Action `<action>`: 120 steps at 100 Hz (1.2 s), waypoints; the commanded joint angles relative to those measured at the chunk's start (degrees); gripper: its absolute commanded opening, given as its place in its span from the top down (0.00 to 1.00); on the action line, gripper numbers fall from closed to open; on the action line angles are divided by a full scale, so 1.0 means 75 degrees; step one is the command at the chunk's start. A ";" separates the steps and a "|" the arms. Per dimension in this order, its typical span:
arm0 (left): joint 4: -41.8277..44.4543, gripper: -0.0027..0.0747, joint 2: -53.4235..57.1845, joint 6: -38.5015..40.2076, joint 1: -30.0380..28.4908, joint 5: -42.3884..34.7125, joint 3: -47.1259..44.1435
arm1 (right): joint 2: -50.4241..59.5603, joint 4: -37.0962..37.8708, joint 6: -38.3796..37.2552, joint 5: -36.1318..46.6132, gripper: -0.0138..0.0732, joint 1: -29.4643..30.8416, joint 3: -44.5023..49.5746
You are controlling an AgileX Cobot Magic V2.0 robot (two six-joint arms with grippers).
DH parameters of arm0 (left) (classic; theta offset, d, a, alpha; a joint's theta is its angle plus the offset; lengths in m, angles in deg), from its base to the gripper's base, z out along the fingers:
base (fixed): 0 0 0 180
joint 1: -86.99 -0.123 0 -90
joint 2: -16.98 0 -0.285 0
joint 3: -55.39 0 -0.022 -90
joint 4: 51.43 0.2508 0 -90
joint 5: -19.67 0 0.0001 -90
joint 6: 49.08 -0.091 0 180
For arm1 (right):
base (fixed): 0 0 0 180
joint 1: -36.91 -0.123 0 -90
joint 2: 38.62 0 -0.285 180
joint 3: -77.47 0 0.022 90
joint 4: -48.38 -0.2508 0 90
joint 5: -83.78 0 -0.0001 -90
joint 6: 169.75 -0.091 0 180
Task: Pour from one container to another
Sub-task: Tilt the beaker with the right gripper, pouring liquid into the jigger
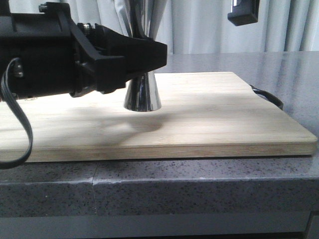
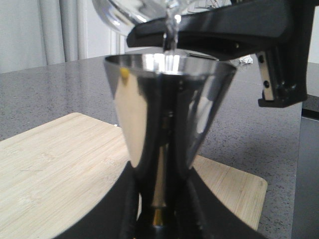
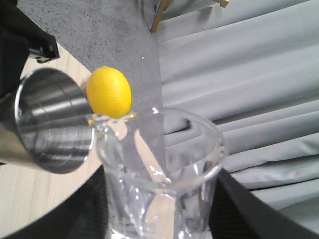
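The steel hourglass jigger is held above the wooden board. My left gripper is shut round its narrow waist, and its fingers flank the lower cone in the left wrist view. The jigger's open upper cone fills that view. Above its rim hangs the clear glass beaker, tilted, with a thin clear stream falling into the jigger. In the right wrist view my right gripper is shut on the beaker, whose lip sits by the jigger's rim. The beaker is out of the front view.
A yellow lemon lies on the board beyond the jigger. The board has a black strap handle at its right end and rests on a grey speckled counter. Grey curtains hang behind. A black part shows at the front view's upper right.
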 commanded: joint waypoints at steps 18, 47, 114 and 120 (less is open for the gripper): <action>-0.0168 0.99 0.0309 -0.0008 0.0056 -0.0611 0.0180 | 0.0240 -0.0213 0.0301 0.0226 0.51 -0.0009 -0.0299; -0.0168 0.99 0.0309 -0.0008 0.0056 -0.0611 0.0180 | 0.0240 -0.0213 0.0646 0.0226 0.51 -0.0009 -0.0299; -0.0168 0.99 0.0309 -0.0008 0.0056 -0.0611 0.0180 | 0.0240 -0.0213 0.1394 0.0226 0.51 -0.0009 -0.0299; -0.0168 0.99 0.0309 -0.0008 0.0056 -0.0611 0.0180 | 0.0240 -0.0213 0.1461 0.0226 0.51 -0.0009 -0.0299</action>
